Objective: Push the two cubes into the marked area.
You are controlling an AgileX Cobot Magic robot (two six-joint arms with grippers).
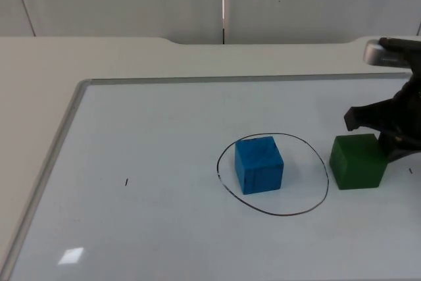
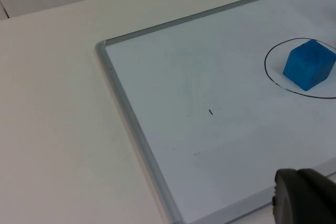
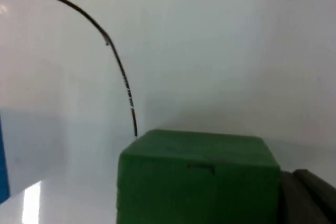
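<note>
While sitting just outside the right side of the drawn black oval [image 1: 273, 174] in the top view, green cube [image 1: 358, 161] touching, or very nearly touching, the right gripper [image 1: 389, 133], with both dark fingers shut together at its right face. Fingers looking shut at that side, not pinching. Blue cube [image 1: 259, 164] already resting inside the oval, left of centre, on the whiteboard [image 1: 151, 149].

Looking from the left wrist, left gripper [image 2: 304, 199] waiting near the board's near edge, well apart from the blue cube [image 2: 308, 64]; its fingers are shut.

Looking from the right wrist, green cube [image 3: 197, 177] sitting close in front, a black fingertip [image 3: 307, 195] just beside its side face, the oval line [image 3: 123, 77] curving just beyond it.

Risking, likely, an off-centre push: the cube twisting and slipping off the finger, or overshooting and knocking the blue cube out across the line.
</note>
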